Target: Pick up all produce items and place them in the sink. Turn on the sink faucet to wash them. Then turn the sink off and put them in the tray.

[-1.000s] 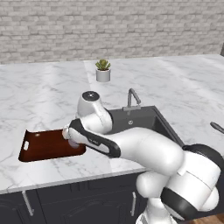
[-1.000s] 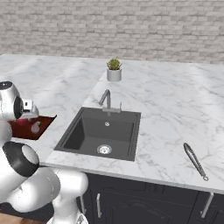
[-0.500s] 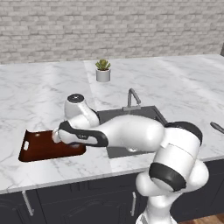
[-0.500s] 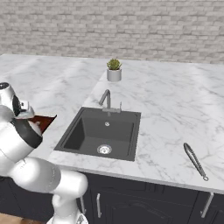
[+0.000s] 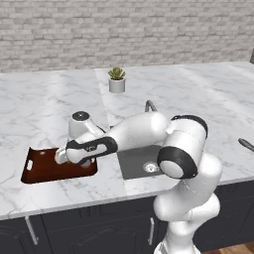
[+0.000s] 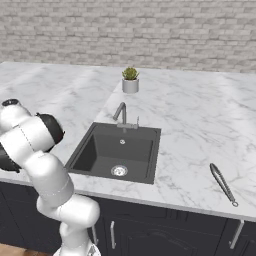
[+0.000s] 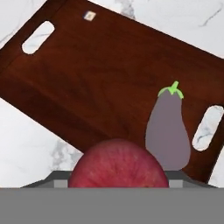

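Arm has edged a little further over the tray; gripper hangs above the tray's sink-side end, clenched on the red apple. Eggplant already lies on the tray, near the handle slot at that end. Last placement pending, I'd say. Bare wood beside the eggplant, toward the tray's middle, leaves room; raised ends need watching.

eggplant on tray — apple beside

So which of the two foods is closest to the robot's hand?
The round red apple. It sits right at the bottom of the hand view, by the jaws, while the purple eggplant lies further off on the brown tray.
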